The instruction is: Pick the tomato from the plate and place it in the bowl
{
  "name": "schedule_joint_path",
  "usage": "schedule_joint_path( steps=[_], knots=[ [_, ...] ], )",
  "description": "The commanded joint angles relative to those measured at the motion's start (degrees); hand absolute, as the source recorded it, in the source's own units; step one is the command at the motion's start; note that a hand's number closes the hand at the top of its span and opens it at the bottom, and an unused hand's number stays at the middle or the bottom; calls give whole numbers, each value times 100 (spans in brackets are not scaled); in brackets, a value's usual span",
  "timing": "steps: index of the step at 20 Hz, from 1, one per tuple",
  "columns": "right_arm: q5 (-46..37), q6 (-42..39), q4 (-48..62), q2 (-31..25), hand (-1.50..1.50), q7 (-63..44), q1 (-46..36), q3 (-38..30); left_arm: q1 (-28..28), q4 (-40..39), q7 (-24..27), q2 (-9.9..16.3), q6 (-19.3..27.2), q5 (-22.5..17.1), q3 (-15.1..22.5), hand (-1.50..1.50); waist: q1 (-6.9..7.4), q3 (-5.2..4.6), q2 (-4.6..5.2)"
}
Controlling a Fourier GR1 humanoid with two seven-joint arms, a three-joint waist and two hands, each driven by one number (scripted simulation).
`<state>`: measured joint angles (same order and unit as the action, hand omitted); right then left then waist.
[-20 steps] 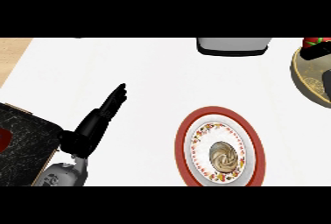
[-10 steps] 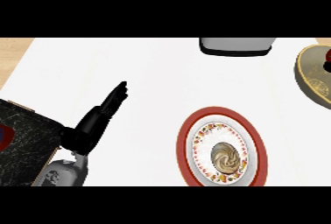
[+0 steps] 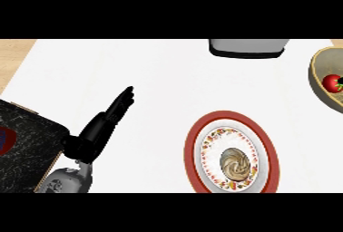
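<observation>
The red tomato lies inside the tan bowl at the right edge of the head view. A black sliver, seemingly my right hand, touches the tomato's right side; the rest of that hand is cut off by the frame. The red-rimmed patterned plate sits low in the middle with a round swirled pastry on it. At the left my left hand rests open, fingers straight and pointing up-right, well apart from the plate and the bowl.
A grey container stands at the back edge, above the plate. A dark marbled block fills the lower left corner beside my left forearm. Wood surface shows at the far left.
The tomato now shows lying inside the bowl, farther down than a second ago. The scene has slid slightly right in the view. My left hand has kept its pose.
</observation>
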<state>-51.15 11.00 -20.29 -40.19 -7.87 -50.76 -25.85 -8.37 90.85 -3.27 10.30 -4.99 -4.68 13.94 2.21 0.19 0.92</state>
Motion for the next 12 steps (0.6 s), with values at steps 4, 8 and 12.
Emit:
schedule_joint_path(
  steps=[4,8,12],
  knots=[
    [600,735,220,-365,-150,809,57,-698,54,-9,25,-143,117,230,130,0,-22,4,-1],
    [1032,1416,71,-363,-150,741,42,-1184,22,114,-122,-107,113,219,79,0,-62,2,-31],
    [1509,1121,146,-782,-150,817,107,-1613,96,-65,117,39,-76,24,-226,0,-121,-7,-46]
  ],
)
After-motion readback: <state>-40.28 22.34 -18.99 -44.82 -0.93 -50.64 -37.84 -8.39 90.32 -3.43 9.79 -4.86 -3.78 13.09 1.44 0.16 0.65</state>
